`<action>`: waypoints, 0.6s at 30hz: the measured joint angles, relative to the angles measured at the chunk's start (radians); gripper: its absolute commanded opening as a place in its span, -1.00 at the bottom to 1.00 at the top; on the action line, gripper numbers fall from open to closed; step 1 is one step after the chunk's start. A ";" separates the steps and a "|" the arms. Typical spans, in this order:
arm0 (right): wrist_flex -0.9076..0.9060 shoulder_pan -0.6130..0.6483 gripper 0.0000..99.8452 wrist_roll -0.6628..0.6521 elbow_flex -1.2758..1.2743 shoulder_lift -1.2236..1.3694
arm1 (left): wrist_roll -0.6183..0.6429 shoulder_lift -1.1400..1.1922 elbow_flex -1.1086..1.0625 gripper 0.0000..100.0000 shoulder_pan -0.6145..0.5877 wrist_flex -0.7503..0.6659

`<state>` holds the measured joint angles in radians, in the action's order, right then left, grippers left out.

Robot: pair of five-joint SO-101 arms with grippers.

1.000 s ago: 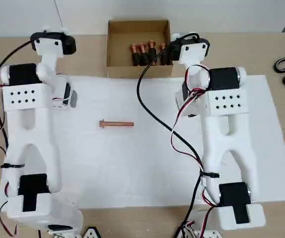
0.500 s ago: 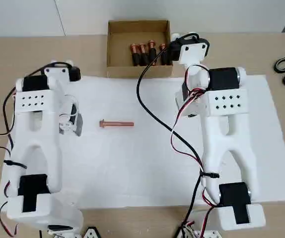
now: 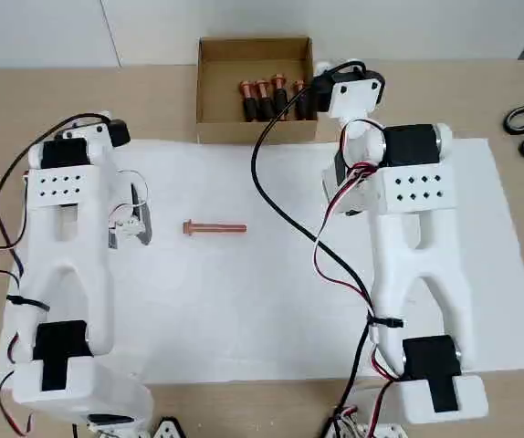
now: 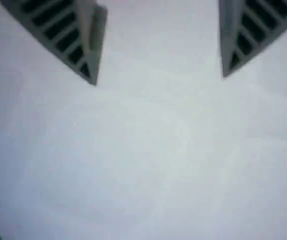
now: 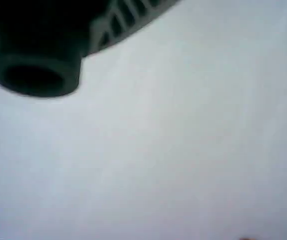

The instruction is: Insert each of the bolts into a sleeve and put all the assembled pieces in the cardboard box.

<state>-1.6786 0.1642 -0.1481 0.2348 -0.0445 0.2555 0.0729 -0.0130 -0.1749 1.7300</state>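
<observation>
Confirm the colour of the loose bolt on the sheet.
The bolt is copper-coloured; best in high view.

The bolt (image 3: 214,228) is copper-coloured, the sheet (image 3: 244,310) white, the cardboard box (image 3: 216,91) plain brown, the sleeve (image 5: 33,75) black.

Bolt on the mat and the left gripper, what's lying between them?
Nothing. In the high view, only a bare stretch of white mat separates the left gripper from the bolt.
</observation>
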 measured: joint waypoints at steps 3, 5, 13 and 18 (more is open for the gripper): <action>0.000 0.000 -0.99 0.000 0.000 0.000 | 0.052 0.000 0.000 -0.69 0.000 0.000; 0.000 0.000 -0.99 0.000 0.000 0.000 | 0.064 0.000 0.000 -0.69 0.000 0.000; 0.000 0.000 -0.99 0.000 0.000 0.000 | 0.084 0.000 0.000 -0.68 0.012 0.000; 0.000 0.000 -0.99 0.000 0.000 0.000 | 0.181 -0.066 0.000 -0.68 0.115 0.000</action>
<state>-1.6786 0.1642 -0.1481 0.2348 -0.0445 0.4365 0.0069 -0.0130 -0.0598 1.7300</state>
